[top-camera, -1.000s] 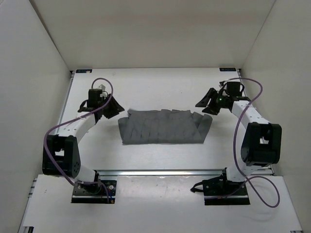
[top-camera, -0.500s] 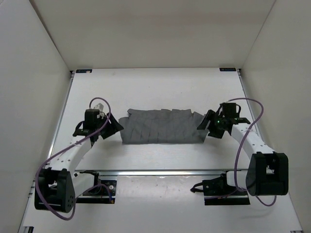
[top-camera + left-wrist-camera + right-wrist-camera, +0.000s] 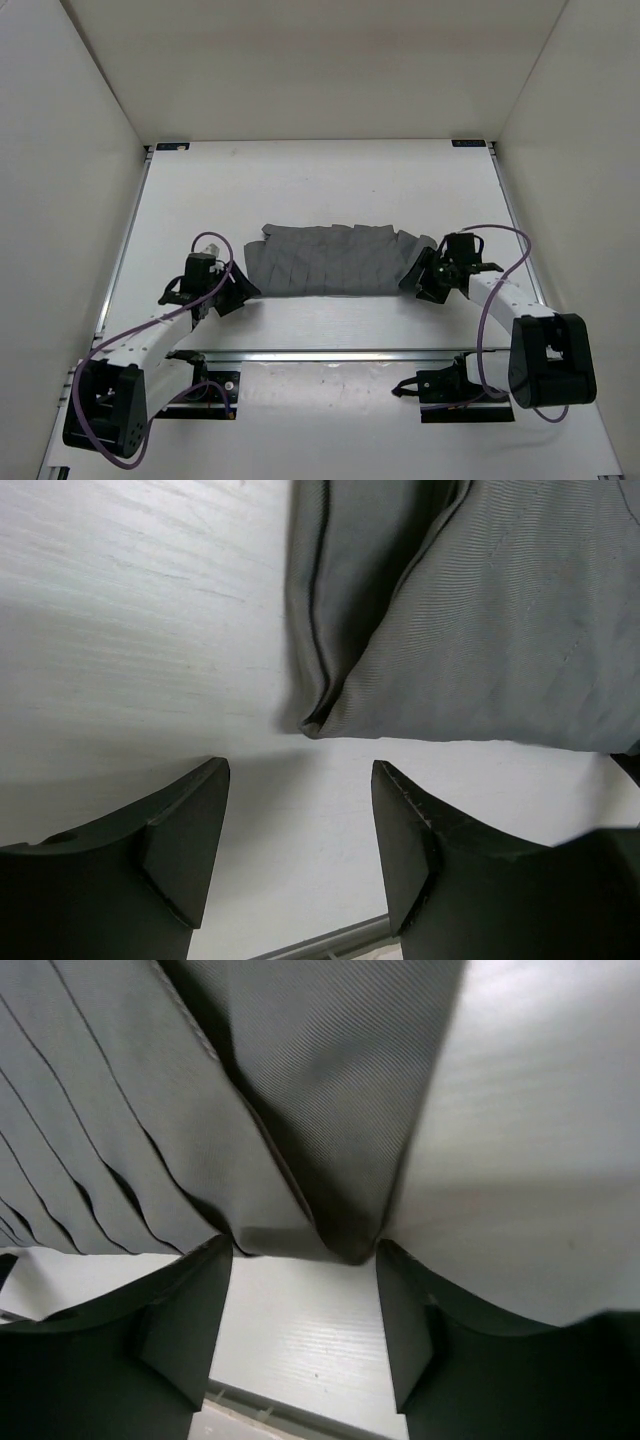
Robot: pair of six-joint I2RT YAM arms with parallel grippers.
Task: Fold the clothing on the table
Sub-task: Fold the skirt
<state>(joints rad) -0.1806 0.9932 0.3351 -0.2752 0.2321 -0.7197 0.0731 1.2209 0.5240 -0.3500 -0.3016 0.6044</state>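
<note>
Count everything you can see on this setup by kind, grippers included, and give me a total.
dark grey pleated skirt: 1
Two-finger grippers: 2, the left gripper and the right gripper
white table: 1
Total: 4

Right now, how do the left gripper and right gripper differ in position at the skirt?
The left gripper faces the skirt at its near left corner; the right gripper at its near right corner. Bare table separates the left gripper from the skirt; the right gripper's tips are level with its edge. Both are open, holding nothing.
</note>
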